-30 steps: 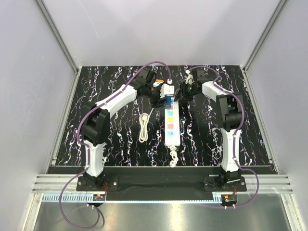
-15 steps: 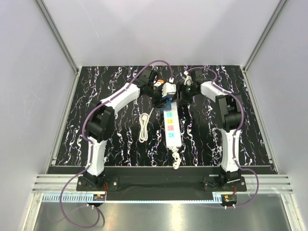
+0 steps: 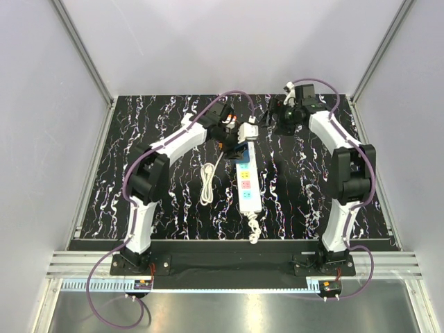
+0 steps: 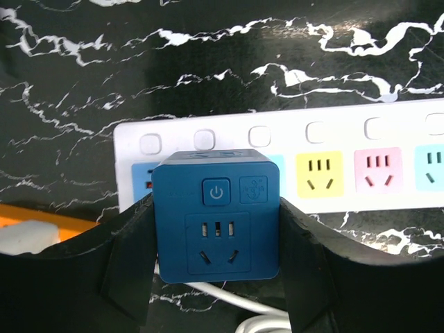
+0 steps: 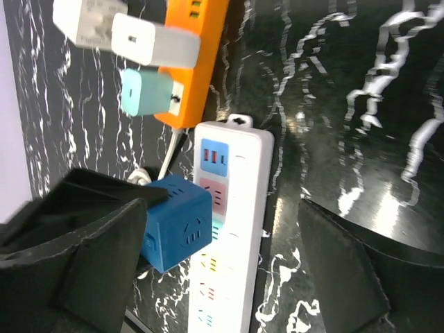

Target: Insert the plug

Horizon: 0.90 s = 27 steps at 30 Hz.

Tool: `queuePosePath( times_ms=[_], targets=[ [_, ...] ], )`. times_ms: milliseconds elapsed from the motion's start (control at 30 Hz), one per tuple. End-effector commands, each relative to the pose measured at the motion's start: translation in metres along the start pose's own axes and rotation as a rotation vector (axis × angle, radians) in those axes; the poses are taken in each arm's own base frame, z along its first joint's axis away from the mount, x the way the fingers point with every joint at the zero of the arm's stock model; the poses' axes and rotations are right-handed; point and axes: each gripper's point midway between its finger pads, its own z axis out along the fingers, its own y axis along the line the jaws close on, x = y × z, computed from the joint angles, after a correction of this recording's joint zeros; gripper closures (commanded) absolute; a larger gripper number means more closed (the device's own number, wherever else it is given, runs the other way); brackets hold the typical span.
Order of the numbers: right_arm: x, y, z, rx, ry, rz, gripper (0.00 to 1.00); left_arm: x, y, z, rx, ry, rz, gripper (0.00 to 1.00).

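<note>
Insertion step in hand. The left gripper clamps the small solid-blue plastic cube plug over the far end of the long white plastic power strip. It looks tilted and probably isn't seated. Next: square it up and press straight down. The right gripper hangs wide open and empty. The orange plastic power strip crowds the far side, with room rightward on the black marbled table.

Bright, even light falls from above in the top view, leaving the pale walls evenly lit. The glossy tabletop throws white glare in the right wrist view, where the right claw has blurred, dark fingers. The left wrist view renders the plug sharp, its near foreground black and soft.
</note>
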Motion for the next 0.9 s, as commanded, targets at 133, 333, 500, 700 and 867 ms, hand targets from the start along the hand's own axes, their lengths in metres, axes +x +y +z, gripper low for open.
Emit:
queuePosePath(
  times_ms=[133, 333, 500, 700, 867],
  targets=[
    [-0.006, -0.015, -0.031, 0.055, -0.065, 0.061, 0.01, -0.022, 0.01, 0.003, -0.009, -0.055, 0.019, 1.0],
    [-0.002, -0.017, -0.033, 0.053, -0.06, 0.065, 0.0, 0.001, 0.015, 0.012, -0.003, 0.0, -0.011, 1.0],
    [-0.002, -0.019, -0.034, 0.055, -0.064, 0.063, 0.0, 0.008, 0.019, 0.012, -0.011, 0.017, -0.016, 1.0],
    [-0.006, -0.024, -0.035, 0.066, -0.074, 0.067, 0.0, 0.007, 0.023, 0.006, -0.025, 0.034, -0.001, 1.0],
    [-0.007, -0.026, -0.034, 0.066, -0.075, 0.069, 0.0, -0.007, 0.03, -0.002, -0.053, 0.019, 0.015, 1.0]
  ],
)
